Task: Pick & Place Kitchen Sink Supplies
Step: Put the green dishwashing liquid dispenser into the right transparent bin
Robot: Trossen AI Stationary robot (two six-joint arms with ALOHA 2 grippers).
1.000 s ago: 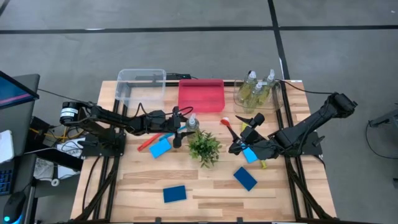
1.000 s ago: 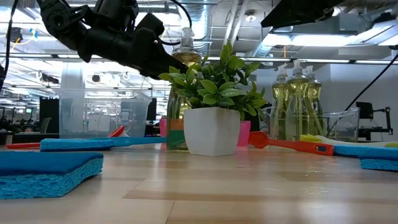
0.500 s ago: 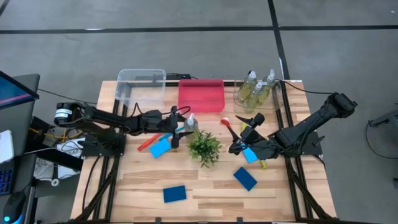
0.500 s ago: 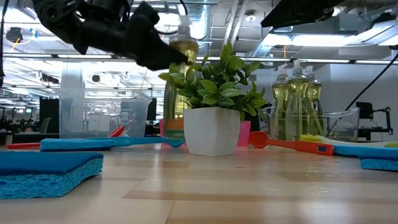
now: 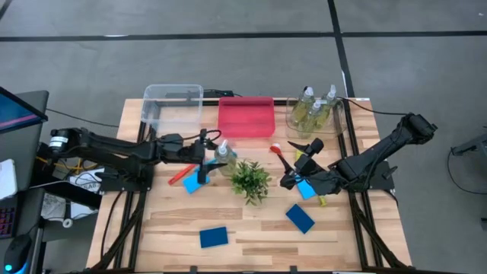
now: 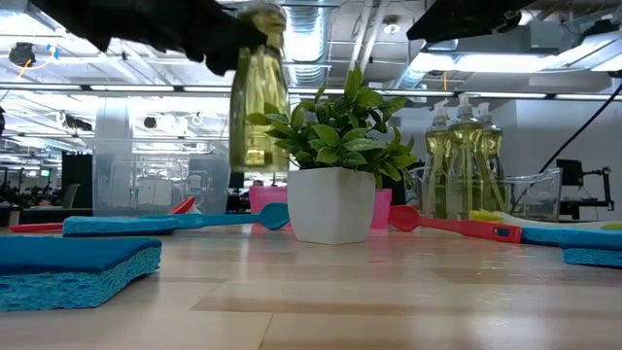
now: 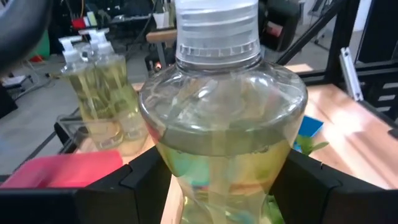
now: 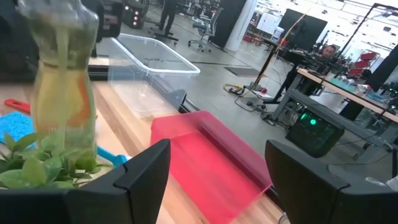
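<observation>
Light wood slat table (image 5: pixel 251 228) is sitting on grey floor, open workshop showing behind it. Left gripper (image 5: pixel 205 154) is clamping one pump bottle (image 5: pixel 221 154) clear of the table, at the plant's (image 5: pixel 249 180) 10 o'clock. Three bottles are standing in the clear bowl (image 5: pixel 295 122) (at 1 o'clock). Four blue sponges (image 5: pixel 214 237) are lying around. Right gripper (image 5: pixel 298 164) is hanging with fingers apart.

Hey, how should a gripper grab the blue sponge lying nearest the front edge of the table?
Come straight down on the blue sponge and pinch across its shorter width. It lies flat with bare table all round, so only its thin edges offer a hold.
</observation>
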